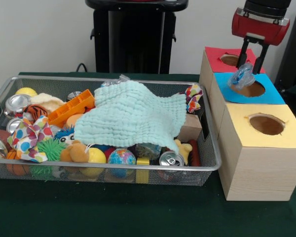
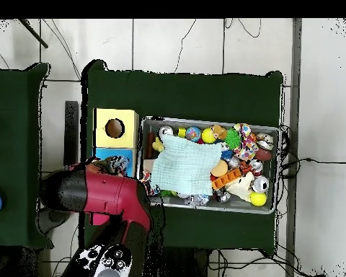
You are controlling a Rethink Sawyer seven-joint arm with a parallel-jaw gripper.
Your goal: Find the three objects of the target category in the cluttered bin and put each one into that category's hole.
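Note:
My gripper [image 1: 250, 69] hangs at the right, above the row of wooden boxes, and is partly open around a crumpled clear-and-blue plastic piece [image 1: 241, 77]. That piece dangles just over the round hole [image 1: 250, 90] in the blue-topped box [image 1: 272, 95]. Behind it is the red-topped box [image 1: 216, 55], and in front is the yellow-topped box [image 1: 288, 129], each with its own hole. In the overhead view my red arm [image 2: 104, 193] covers most of the blue box; the plastic piece [image 2: 118, 164] shows at its tip, beside the yellow box [image 2: 114, 128].
A wire bin [image 1: 214, 165] left of the boxes is packed with toys, balls and cans. A pale green cloth [image 1: 130, 116] drapes over its middle, hiding what lies beneath. An orange toy [image 1: 71, 108] and a globe ball [image 1: 121, 157] show around it.

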